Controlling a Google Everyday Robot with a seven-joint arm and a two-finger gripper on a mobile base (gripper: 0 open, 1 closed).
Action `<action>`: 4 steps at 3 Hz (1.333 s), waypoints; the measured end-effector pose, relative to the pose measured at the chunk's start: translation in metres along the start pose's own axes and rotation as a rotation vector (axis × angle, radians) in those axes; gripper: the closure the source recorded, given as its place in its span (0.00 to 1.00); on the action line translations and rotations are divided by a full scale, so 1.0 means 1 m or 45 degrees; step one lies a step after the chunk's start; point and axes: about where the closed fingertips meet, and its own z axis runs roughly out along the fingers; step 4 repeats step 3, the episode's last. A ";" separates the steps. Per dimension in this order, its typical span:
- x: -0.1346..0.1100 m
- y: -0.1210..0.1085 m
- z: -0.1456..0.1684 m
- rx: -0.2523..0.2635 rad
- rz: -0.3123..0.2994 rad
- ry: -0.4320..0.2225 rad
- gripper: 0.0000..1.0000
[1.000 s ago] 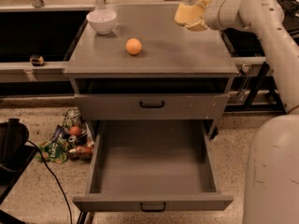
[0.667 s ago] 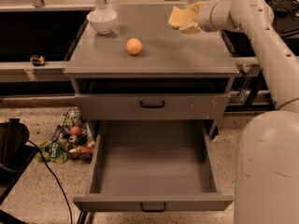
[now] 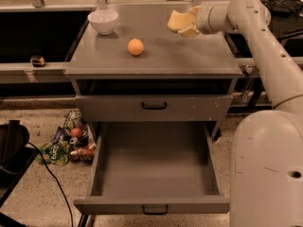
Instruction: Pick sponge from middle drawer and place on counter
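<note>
In the single camera view, the gripper [image 3: 185, 26] sits over the back right part of the counter [image 3: 189, 56], opening around the sponge [image 3: 175, 20], which hangs clear above the top and does not touch it. Compared with a second ago, the gripper and sponge have slid leftward from the right edge and dropped a little, so the sponge is now well over the surface rather than near its rim. That suggests the picking half is done and letting go has begun. The middle drawer [image 3: 151, 205] is pulled fully out at the bottom and has nothing in it. By count there is one sponge, one orange ball [image 3: 135, 47] near the centre of the counter, and one white bowl [image 3: 103, 21] at its back left corner. There are two drawers: the open one and a shut one [image 3: 113, 109] above it. One arm [image 3: 265, 37] reaches in from the right.
</note>
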 end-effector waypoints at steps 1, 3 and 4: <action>0.003 0.002 0.004 -0.007 0.003 0.008 0.12; 0.004 -0.005 0.003 0.012 -0.008 0.012 0.00; 0.004 -0.005 0.003 0.012 -0.008 0.012 0.00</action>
